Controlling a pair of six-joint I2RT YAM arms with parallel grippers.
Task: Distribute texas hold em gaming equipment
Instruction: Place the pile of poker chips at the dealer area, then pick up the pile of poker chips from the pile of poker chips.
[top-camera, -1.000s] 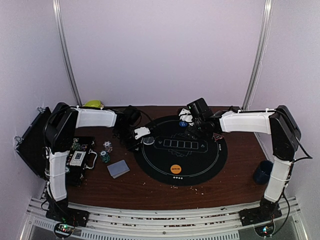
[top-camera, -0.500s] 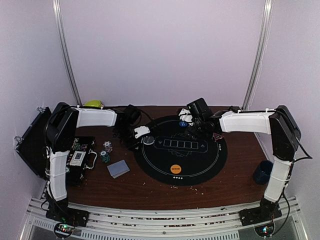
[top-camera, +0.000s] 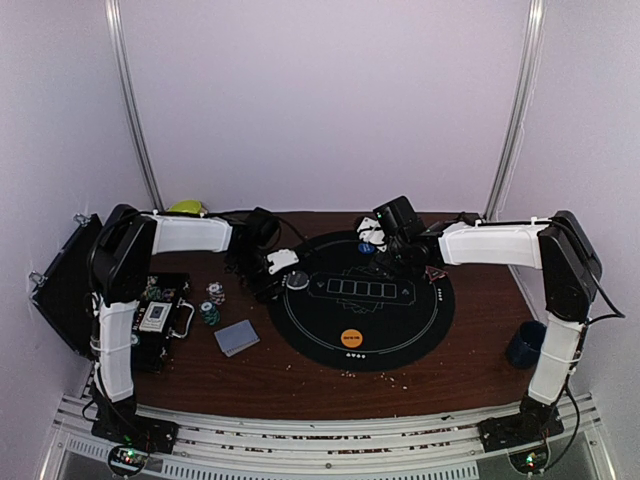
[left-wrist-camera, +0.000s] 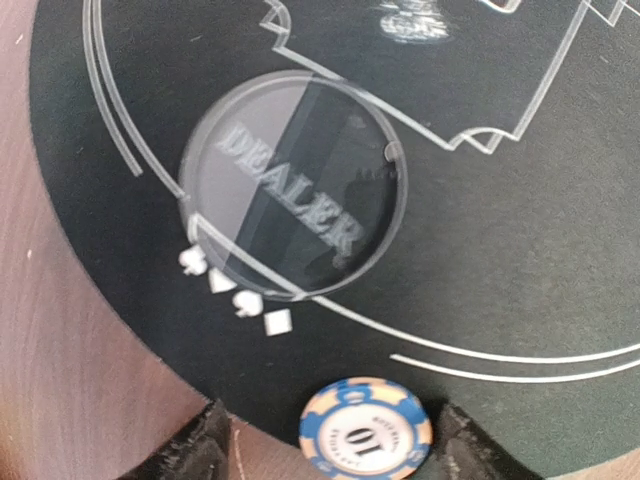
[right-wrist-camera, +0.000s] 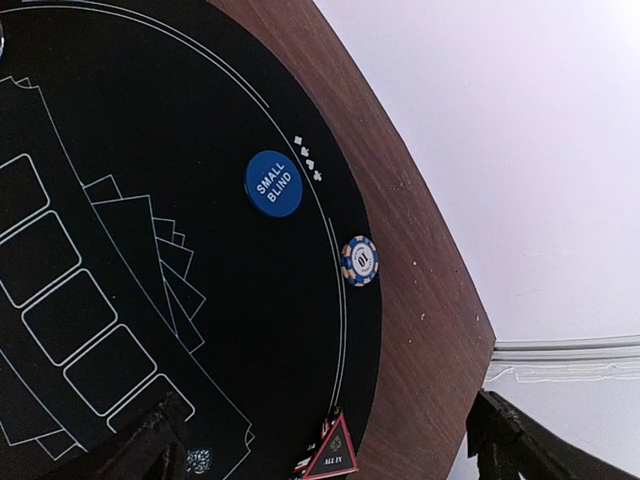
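An open black case (top-camera: 160, 318) sits at the left edge of the worktop (top-camera: 300, 385), its lid (top-camera: 62, 285) tipped out over the side. Inside it are some chips in a row and a pale rectangular item too small to identify. Just right of the case, on bare wood, stand two short chip stacks (top-camera: 212, 302). A grey-blue deck of cards (top-camera: 237, 337) lies near them, toward the front edge. A dark blue mug (top-camera: 525, 343) stands by the right edge; I cannot tell what is in it.

A round black mat (top-camera: 420, 325) covers the middle of the worktop. The left gripper (left-wrist-camera: 335, 455) hangs low over the mat's left rim with its fingers apart. A blue and orange chip (left-wrist-camera: 365, 431) lies flat on the mat between them, gripped by neither. Just beyond it rests a clear dealer disc (left-wrist-camera: 292, 185).

The right gripper (right-wrist-camera: 325, 405) hovers over the far part of the mat, spread wide and holding nothing. Below it a blue small-blind disc (right-wrist-camera: 273, 183) lies on the mat, and a second blue and orange chip (right-wrist-camera: 360, 261) sits at the mat's rim close by. A red all-in triangle (right-wrist-camera: 331, 452) lies further along that rim. An orange disc (top-camera: 351, 338) sits near the mat's front rim.
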